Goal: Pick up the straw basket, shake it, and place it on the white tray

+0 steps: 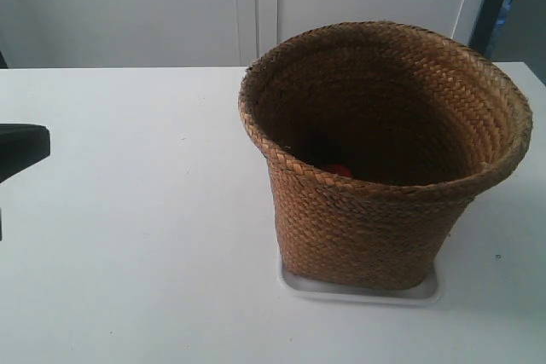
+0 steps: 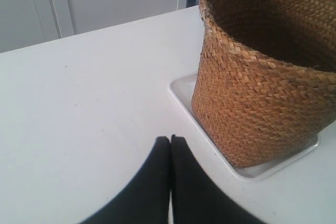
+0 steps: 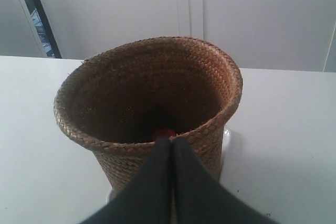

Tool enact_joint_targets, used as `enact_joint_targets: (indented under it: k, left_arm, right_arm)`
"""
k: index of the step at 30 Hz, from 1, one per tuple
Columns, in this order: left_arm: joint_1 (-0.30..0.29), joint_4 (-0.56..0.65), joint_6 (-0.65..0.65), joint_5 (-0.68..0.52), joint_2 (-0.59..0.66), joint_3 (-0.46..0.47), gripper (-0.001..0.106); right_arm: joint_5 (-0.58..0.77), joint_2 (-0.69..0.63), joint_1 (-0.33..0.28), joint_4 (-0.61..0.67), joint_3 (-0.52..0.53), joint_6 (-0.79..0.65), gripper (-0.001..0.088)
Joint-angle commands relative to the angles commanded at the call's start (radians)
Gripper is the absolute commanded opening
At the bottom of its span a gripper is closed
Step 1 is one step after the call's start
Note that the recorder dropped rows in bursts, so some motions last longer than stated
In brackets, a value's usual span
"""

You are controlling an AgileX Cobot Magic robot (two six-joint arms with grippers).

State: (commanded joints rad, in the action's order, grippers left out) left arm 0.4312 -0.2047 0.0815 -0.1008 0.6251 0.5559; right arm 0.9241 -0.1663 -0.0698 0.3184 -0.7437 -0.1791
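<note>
Both grippers have their jaws pressed together and hold nothing: the left gripper (image 2: 169, 140) is over the white table (image 2: 79, 108) near the white tray (image 1: 367, 294), and the right gripper (image 3: 171, 141) faces the rim of the straw basket (image 1: 358, 228). The basket stands upright on the tray, with something small and red (image 1: 338, 170) inside.

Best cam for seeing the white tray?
Left wrist view: the white tray shows a corner and two rim edges beside the straw basket. Exterior view gives only a front sliver under the basket; right wrist view, small bits beside its base.
</note>
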Motion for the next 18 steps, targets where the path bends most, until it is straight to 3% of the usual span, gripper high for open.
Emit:
enact_joint_targets:
  k: [18]
  left_arm:
    - [0.0, 0.007, 0.004, -0.035, 0.0, -0.079, 0.0]
  right_arm:
    - [0.013, 0.0, 0.0, -0.001, 0.0, 0.0, 0.0]
